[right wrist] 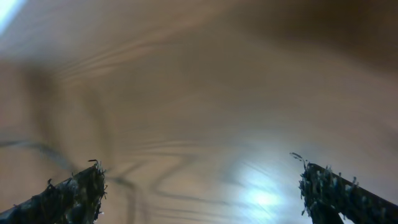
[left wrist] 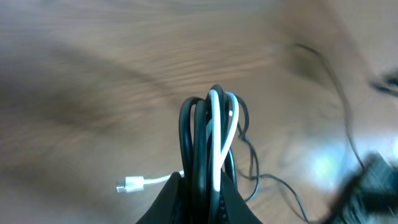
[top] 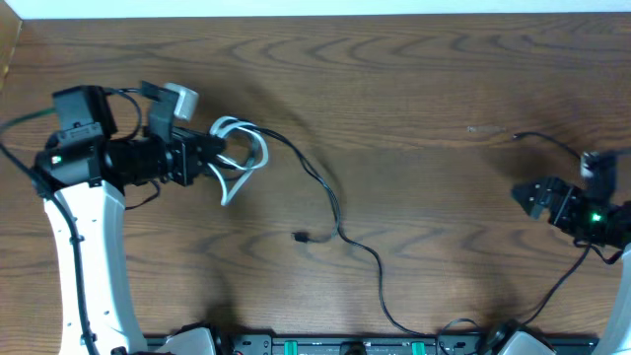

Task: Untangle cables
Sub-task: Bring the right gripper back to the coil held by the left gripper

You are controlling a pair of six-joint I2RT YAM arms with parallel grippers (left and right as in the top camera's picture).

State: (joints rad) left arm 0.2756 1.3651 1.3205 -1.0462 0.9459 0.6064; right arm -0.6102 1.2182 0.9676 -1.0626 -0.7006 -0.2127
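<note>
At the table's (top: 414,89) left side, my left gripper (top: 215,158) was clamped on the looped white cable (top: 244,146) and black cable (top: 335,212) together; my right gripper (top: 523,195) sat with fingers spread wide.

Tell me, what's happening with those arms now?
Left gripper shut on black cable and white cable, looped together. Right gripper open, empty. Slack trails across table.

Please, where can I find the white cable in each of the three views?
Overhead: white cable looped upper left, at the left gripper tip.
Left wrist: white cable at centre, rising from the bottom edge.
Right wrist: not in it.
Shared landmark: black cable bundled with it.
</note>
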